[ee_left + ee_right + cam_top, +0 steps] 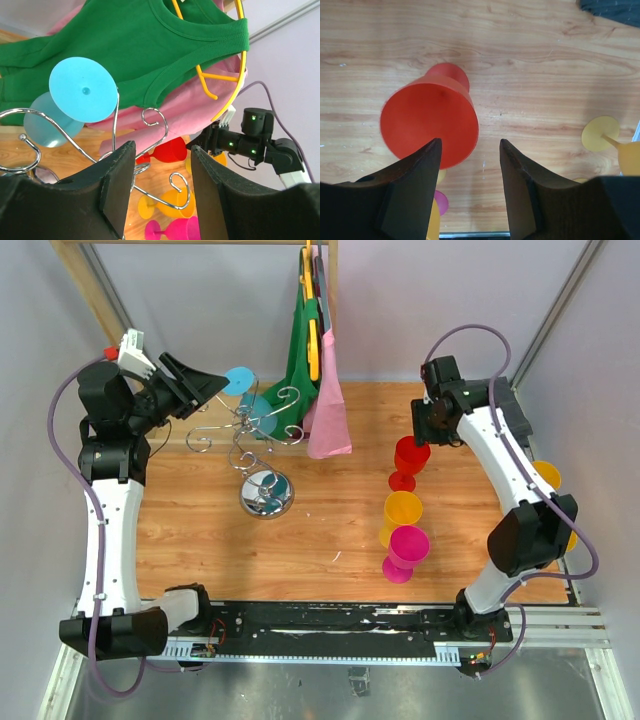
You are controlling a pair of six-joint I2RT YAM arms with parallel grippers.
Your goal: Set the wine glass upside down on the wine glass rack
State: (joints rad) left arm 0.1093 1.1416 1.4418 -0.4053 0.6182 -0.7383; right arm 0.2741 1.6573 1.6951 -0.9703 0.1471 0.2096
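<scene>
Clothes on a wooden rail behind a wood-grain table

A light wooden clothes rail frame [85, 290] stands at the far edge of the table [330, 520], against a pale wall. A green sleeveless top [150, 45] hangs from it on a yellow hanger [313, 352]. A pink garment [329, 415] hangs just beside the top, and its lower hem reaches down over the table's far side.

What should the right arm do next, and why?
Probably lower the right gripper until one finger sits inside the red glass and the other outside, then close on its rim. In the wrist view the upright glass lies mostly beyond one finger, with one side of its rim in the gap, and nothing is gripped yet.
</scene>
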